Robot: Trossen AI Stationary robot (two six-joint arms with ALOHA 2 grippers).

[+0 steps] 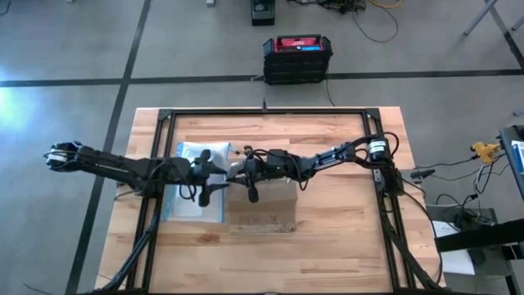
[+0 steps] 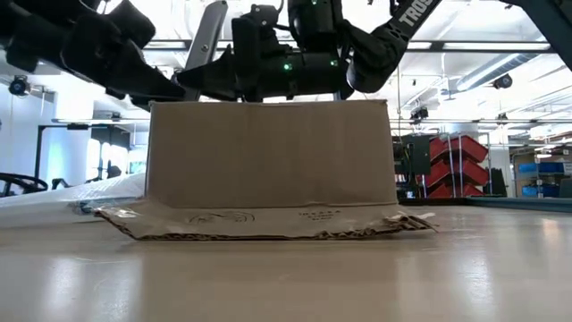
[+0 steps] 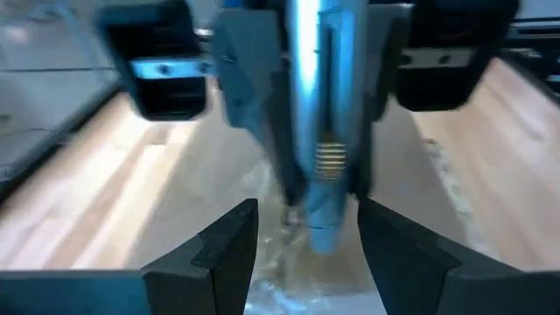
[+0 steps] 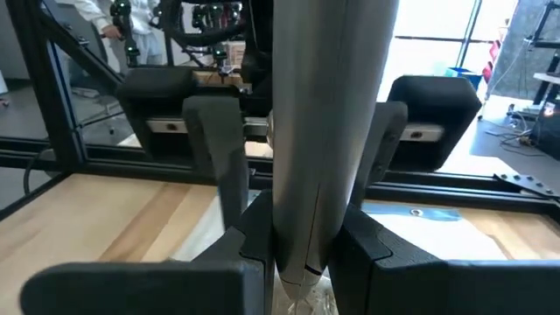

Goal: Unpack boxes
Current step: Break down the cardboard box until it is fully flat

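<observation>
Box: the brown cardboard box (image 1: 264,205) stands on the wooden table (image 1: 344,238), near the middle and toward the front edge; in the low view (image 2: 268,154) its flat side faces the camera with a flap folded out along the table top.
Box top: both grippers meet above it, at the far left part of the box as the overhead view shows it.
Tool: a grey, blade-like tool (image 4: 324,131) stands upright in the right wrist view, its tip pointing down toward the box; the left wrist view shows the same tool (image 3: 319,149) blurred, with a small gold spring on it.
Right gripper: the right gripper (image 1: 246,170) is clamped on the tool, its dark fingers (image 4: 236,175) pressed to either side of it.
Left gripper: the left gripper (image 1: 214,170) faces the right one just beside it; its fingers (image 3: 229,241) stand apart on either side of the tool's lower end and do not seem to press it, though blur hides the exact contact.
Pouch: a flat clear pouch with a blue edge (image 1: 192,197) lies on the table to the left of the box, partly under the left arm.
Case: a black-and-red case (image 1: 296,56) sits on the floor beyond the table's far edge.
Room: red bins (image 2: 456,161) show in the background of the low view.
</observation>
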